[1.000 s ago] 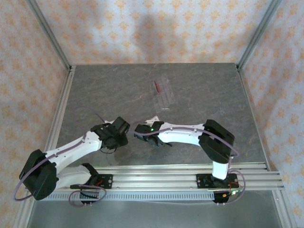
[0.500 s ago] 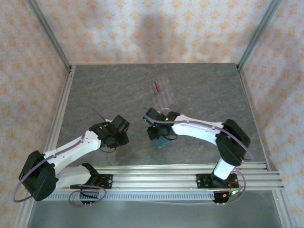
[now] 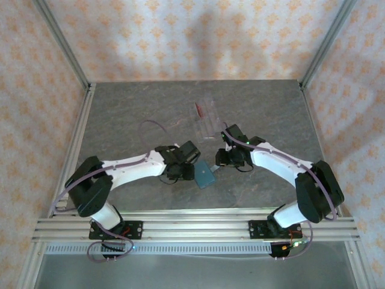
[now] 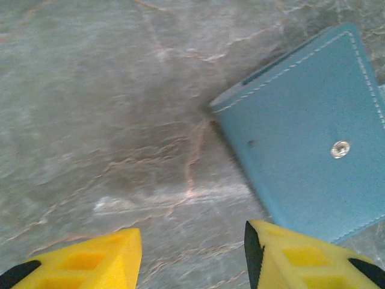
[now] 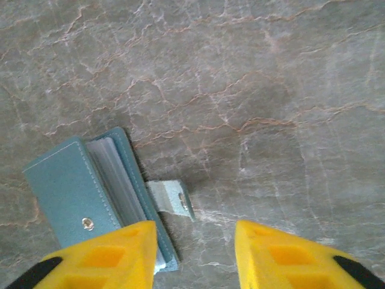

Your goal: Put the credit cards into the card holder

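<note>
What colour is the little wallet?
The wallet is teal blue with pale stitching and a silver snap; clearest in the left wrist view.

Soft, even, fairly bright light — faint diffuse shadows, mild softness in the left wrist close-up.

This is a robot test cell in a lab. Orange-patterned wall panels [image 3: 180,36] set in aluminium posts [image 3: 61,39] enclose a grey marble-look counter [image 3: 132,120]. A white left arm [image 3: 129,167] and right arm [image 3: 278,160] stand bolted to aluminium rails [image 3: 198,227].

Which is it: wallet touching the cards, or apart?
Apart. Top view: the wallet lies well nearer than the cards, with bare table between them.
</note>
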Robot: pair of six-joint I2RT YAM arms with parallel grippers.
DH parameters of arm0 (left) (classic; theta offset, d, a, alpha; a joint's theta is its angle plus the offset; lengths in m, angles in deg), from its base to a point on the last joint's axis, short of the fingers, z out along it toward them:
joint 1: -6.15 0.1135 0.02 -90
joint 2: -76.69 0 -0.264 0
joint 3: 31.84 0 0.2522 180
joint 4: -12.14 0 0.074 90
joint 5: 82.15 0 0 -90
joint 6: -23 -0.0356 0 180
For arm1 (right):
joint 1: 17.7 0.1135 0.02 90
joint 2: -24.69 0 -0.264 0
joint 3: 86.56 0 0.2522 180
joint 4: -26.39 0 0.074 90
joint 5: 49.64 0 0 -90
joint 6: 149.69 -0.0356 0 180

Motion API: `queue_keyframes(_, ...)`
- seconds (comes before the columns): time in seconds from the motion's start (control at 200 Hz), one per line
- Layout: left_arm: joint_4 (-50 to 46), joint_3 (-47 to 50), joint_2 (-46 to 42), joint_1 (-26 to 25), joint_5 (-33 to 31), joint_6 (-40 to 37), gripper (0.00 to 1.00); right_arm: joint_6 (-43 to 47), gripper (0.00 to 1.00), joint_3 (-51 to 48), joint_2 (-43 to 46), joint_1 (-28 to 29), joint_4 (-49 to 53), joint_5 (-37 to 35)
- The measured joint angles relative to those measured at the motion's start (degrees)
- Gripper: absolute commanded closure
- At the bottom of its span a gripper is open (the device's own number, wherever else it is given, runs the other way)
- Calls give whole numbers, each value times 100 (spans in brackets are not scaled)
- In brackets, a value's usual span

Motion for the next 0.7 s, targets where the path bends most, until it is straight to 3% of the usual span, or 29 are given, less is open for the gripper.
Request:
queue_keyframes(0.33, 90, -192, 649, -114, 94, -72, 51, 83, 76, -2, -326, -59, -275, 341)
queue_keyframes(0.701, 118, -192, 706, -173, 125, -72, 52, 133, 83, -17, -376, -59, -289, 369)
